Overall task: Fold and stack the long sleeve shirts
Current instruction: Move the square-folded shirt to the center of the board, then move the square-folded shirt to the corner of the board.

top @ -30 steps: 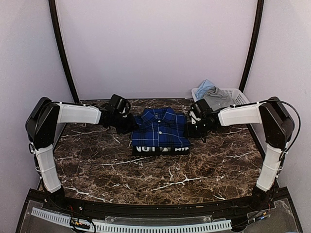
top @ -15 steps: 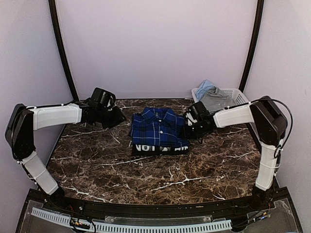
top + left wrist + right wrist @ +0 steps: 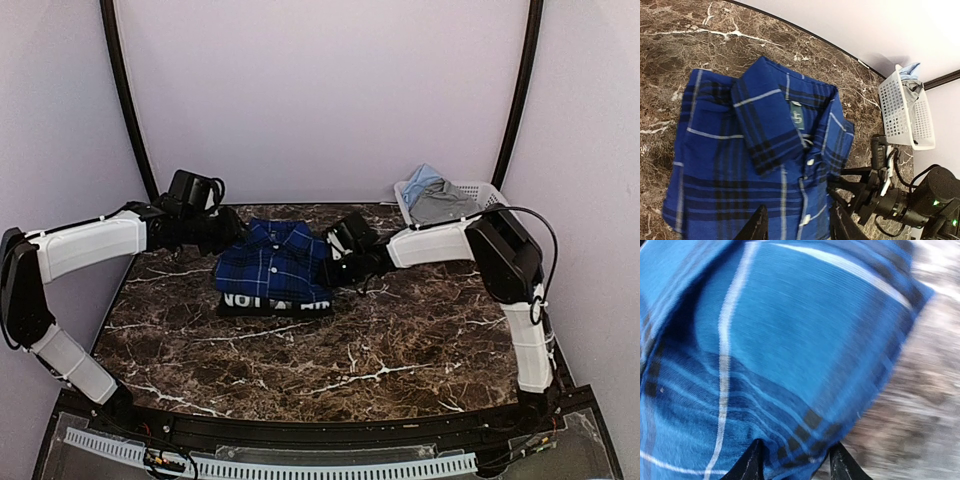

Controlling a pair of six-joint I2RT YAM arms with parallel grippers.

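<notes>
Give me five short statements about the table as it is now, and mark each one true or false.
1. The blue plaid shirt lies folded on top of a black-and-white garment. True.
2. The white basket is empty. False: it holds light blue and grey cloth.
3. The shirt's collar points toward the arms' bases. False: it points toward the far wall.
4. An edge of the blue shirt lies between the right gripper fingers. True.
5. The left gripper is shut. False: its fingers are apart, above the shirt.
</notes>
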